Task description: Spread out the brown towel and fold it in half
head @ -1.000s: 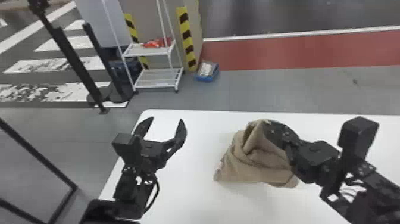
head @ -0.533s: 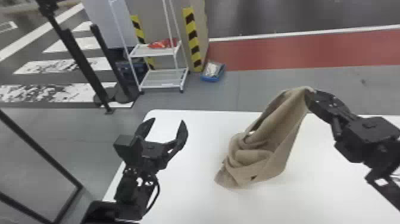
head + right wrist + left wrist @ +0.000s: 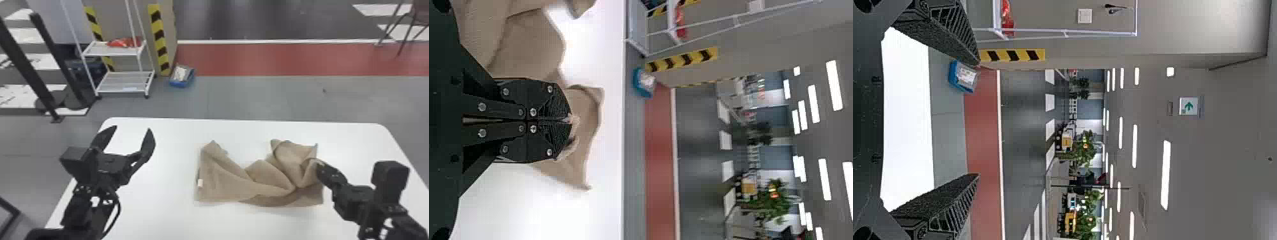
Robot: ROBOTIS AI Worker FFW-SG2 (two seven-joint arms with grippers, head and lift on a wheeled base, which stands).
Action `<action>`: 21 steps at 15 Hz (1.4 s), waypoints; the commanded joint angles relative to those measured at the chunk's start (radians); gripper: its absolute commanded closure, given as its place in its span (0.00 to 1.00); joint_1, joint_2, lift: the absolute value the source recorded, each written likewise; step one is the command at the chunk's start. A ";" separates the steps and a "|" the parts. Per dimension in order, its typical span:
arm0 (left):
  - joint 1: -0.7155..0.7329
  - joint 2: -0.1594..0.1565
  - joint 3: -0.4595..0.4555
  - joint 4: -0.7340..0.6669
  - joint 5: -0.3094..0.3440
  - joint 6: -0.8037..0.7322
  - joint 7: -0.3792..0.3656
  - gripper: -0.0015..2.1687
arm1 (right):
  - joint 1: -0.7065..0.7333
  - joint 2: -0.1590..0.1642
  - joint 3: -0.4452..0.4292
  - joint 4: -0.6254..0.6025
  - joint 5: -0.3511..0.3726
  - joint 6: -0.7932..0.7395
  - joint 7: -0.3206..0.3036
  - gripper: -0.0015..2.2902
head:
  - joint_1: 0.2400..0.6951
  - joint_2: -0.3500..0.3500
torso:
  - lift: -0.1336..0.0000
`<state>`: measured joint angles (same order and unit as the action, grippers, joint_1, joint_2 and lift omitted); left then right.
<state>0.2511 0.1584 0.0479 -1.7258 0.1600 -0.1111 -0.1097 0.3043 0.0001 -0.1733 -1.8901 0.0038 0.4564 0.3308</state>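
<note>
The brown towel (image 3: pixel 223 183) lies rumpled across the middle of the white table, its left part fairly flat with a small white tag at the left edge, its right part bunched in folds. At its right end my right gripper (image 3: pixel 320 167) is shut on a pinch of cloth. In the right wrist view the closed fingers of the right gripper (image 3: pixel 568 120) hold a bit of the towel (image 3: pixel 531 42). My left gripper (image 3: pixel 132 129) stands open above the table's left side, apart from the towel. The left wrist view shows the left gripper (image 3: pixel 978 120) with nothing between its spread fingers.
The white table (image 3: pixel 159 210) has its far edge beyond the towel. On the floor behind stand a white rack (image 3: pixel 118 81) with a red item and a blue box (image 3: pixel 182 76). Dark posts are at the far left, a chair at the far right.
The towel's raised part has come down and now spreads wider across the table, with the right gripper lower at its right end. The left gripper has stayed open. The head view has shifted slightly.
</note>
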 commanded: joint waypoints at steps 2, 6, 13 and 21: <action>0.002 0.000 -0.003 0.002 -0.002 0.000 -0.002 0.04 | -0.001 0.001 -0.031 0.077 0.050 0.071 -0.022 0.77 | 1.00 0.50 | 1.00; 0.005 0.004 -0.048 0.009 -0.010 0.003 -0.002 0.04 | 0.001 0.001 -0.074 0.112 0.055 0.126 -0.062 0.77 | 1.00 0.43 | 1.00; 0.007 0.001 -0.131 0.045 -0.005 0.086 -0.001 0.13 | 0.015 0.001 -0.137 0.114 0.021 0.110 -0.090 0.77 | 1.00 0.28 | 1.00; 0.002 -0.002 -0.260 0.107 -0.040 0.282 0.096 0.13 | 0.030 0.001 -0.134 0.121 -0.016 0.028 -0.075 0.77 | 1.00 0.17 | 1.00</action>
<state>0.2553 0.1562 -0.1935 -1.6368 0.1257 0.1493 -0.0191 0.3343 0.0000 -0.3090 -1.7755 -0.0115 0.4928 0.2562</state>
